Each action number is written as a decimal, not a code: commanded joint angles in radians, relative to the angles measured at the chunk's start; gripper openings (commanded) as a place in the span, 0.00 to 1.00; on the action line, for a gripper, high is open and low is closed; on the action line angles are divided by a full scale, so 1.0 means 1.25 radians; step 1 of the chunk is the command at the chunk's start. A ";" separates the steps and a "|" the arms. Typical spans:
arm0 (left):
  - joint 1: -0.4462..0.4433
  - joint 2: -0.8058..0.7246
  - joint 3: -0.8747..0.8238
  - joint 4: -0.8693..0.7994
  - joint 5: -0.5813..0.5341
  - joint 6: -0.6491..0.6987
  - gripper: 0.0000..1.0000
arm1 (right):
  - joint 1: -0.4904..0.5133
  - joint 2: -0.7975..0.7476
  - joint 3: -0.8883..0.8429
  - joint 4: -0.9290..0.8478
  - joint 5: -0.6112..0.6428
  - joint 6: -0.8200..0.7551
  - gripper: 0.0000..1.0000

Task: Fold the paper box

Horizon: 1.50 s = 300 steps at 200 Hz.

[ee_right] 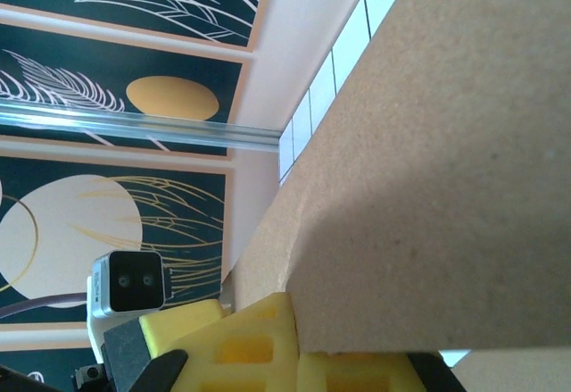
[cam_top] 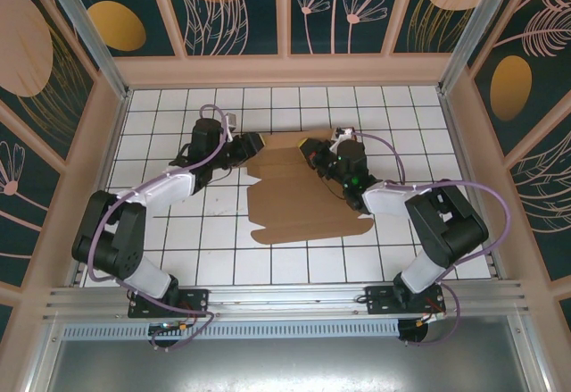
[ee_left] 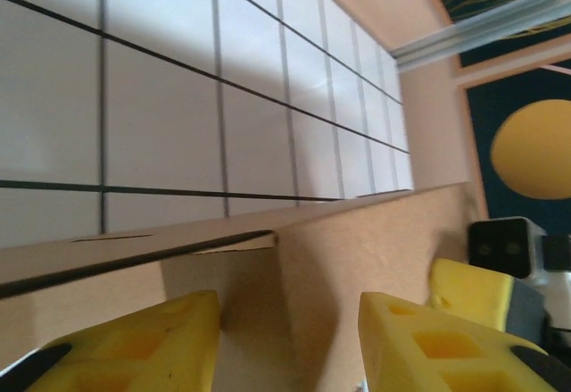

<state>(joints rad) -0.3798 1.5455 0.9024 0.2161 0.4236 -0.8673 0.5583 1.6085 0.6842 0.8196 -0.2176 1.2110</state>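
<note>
The paper box (cam_top: 303,200) is a flat brown cardboard sheet with flaps, lying mid-table. Both grippers work at its far edge. My left gripper (cam_top: 253,143) is at the far left corner. In the left wrist view its yellow fingers (ee_left: 152,338) stand apart, open (ee_left: 290,334), with a raised cardboard flap (ee_left: 357,249) just beyond the gap. My right gripper (cam_top: 311,153) is at the far edge's middle. Its fingers are shut (ee_right: 296,356) on the edge of a lifted flap (ee_right: 428,187); the cardboard runs between them.
The white gridded tabletop (cam_top: 178,231) is bounded by tan walls (cam_top: 285,70) at the back and sides, with a metal rail (cam_top: 285,298) along the front. The two arms flank the sheet. The other gripper's camera sits close by (ee_right: 129,280).
</note>
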 commanded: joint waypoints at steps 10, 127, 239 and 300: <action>-0.002 -0.120 0.051 -0.227 -0.163 0.175 0.44 | -0.005 -0.028 -0.005 -0.105 -0.004 -0.050 0.00; 0.029 -0.279 -0.099 -0.127 -0.305 0.632 0.63 | -0.140 -0.006 0.079 -0.285 -0.249 -0.193 0.00; 0.029 -0.167 -0.131 -0.007 -0.053 0.858 0.62 | -0.200 0.026 0.095 -0.289 -0.356 -0.221 0.00; 0.042 -0.046 -0.078 -0.044 -0.135 0.844 0.43 | -0.203 0.032 0.083 -0.268 -0.360 -0.213 0.00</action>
<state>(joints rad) -0.3389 1.4445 0.7532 0.1696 0.2844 0.1909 0.3138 1.6135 0.8036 0.5350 -0.6632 0.9737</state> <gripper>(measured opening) 0.498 0.050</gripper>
